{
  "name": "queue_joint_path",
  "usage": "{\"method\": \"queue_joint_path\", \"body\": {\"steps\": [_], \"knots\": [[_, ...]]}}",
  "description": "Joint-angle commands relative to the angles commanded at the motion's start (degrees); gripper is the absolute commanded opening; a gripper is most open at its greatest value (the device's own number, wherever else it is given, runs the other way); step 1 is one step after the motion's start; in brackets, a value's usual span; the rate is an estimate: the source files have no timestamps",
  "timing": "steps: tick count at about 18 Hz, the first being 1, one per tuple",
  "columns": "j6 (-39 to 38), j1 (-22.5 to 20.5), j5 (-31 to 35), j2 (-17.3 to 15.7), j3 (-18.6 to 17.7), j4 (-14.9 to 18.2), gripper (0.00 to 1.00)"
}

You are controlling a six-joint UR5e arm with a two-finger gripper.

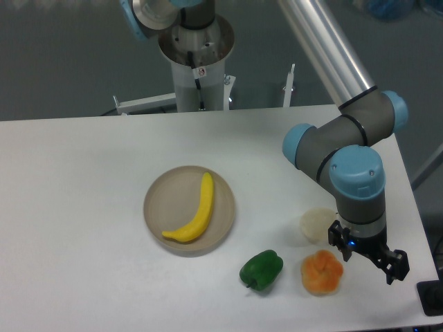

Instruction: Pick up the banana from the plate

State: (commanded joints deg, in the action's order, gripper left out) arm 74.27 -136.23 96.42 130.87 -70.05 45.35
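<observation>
The yellow banana (196,211) lies on the round beige plate (158,199) near the middle of the table, its curve running from the plate's top to its lower left. My gripper (370,261) hangs far to the right of the plate, close to the table's right front corner, just beside the orange fruit. Its dark fingers (396,268) point down and toward the camera; they are open. Nothing seems to be held.
A green toy pepper (261,270) sits in front of the plate to its right. An orange segmented fruit (322,272) and a pale cream round piece (317,223) lie beside the gripper. The arm's base column (199,62) stands behind the table.
</observation>
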Motion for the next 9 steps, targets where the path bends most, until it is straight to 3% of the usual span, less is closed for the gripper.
{"method": "queue_joint_path", "body": {"steps": [9], "knots": [[-0.53, -0.26, -0.88, -0.7, -0.44, -0.09, 1.0]]}}
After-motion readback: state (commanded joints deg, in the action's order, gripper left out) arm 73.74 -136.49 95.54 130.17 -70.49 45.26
